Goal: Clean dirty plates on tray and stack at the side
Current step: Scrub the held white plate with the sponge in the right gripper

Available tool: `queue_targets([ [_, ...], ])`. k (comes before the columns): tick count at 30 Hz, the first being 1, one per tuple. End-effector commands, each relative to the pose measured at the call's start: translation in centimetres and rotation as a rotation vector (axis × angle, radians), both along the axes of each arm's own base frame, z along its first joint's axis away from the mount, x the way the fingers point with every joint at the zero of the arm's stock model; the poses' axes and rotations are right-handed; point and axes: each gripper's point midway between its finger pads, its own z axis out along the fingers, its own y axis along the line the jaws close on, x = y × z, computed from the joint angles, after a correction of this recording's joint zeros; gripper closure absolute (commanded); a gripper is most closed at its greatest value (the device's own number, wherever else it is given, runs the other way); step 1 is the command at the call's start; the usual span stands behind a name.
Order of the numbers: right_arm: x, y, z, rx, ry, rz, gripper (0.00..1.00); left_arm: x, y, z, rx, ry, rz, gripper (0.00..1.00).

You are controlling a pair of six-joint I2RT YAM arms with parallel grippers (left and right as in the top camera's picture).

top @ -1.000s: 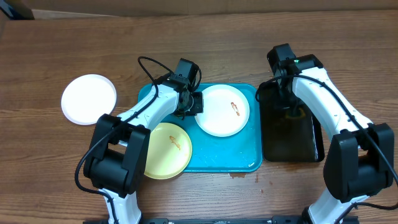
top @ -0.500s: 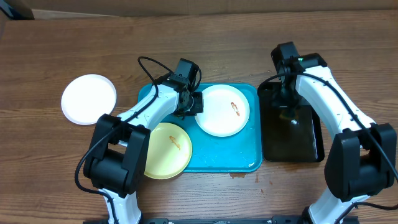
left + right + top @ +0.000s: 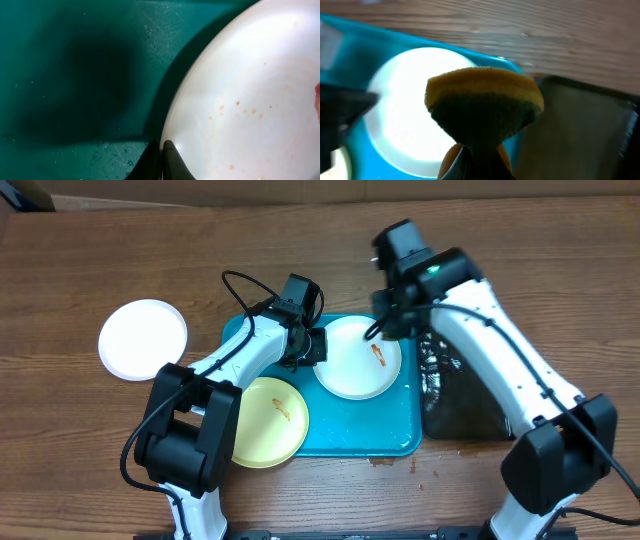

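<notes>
Now, with the left gripper [image 3: 160,151] pinching the rim of the smeared white plate [image 3: 350,370] on the tray [image 3: 360,432] and the right gripper [image 3: 472,150] clamping a sponge [image 3: 485,100] over its edge, hard scrubbing could wrench the plate loose.

A black tray [image 3: 452,408] lies on the wooden table [image 3: 120,250], and a yellow sponge [image 3: 484,95] shows a dark green face.

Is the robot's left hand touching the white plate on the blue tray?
Touching. The left wrist view shows the left gripper pinching the white plate's rim between its closed fingertips.
</notes>
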Motion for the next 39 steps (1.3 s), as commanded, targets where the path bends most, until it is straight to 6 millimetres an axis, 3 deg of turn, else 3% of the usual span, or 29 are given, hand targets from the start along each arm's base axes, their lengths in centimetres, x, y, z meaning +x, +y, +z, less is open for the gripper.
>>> queue_targets([
  [1,-0.2,0.1,-1.4,-0.078,-0.007,0.018,0.96,0.0,0.1,0.3,-0.008,-0.004,0.01,0.95],
  [8,-0.9,0.6,-5.9,-0.155,0.061,0.046,0.96,-0.1,0.2,0.3,-0.007,-0.001,0.01,0.95],
  [19,-0.6,-0.2,-11.0,-0.254,0.138,0.042,0.96,-0.1,0.2,0.3,-0.007,-0.001,0.01,0.94],
  [34,-0.6,-2.3,-14.2,-0.3,0.176,0.008,0.96,-0.1,0.2,0.3,-0.007,-0.001,0.01,0.94],
  [39,-1.5,-1.3,-15.9,-0.216,0.209,0.018,0.96,0.0,0.2,0.3,-0.007,-0.001,0.01,0.94],
])
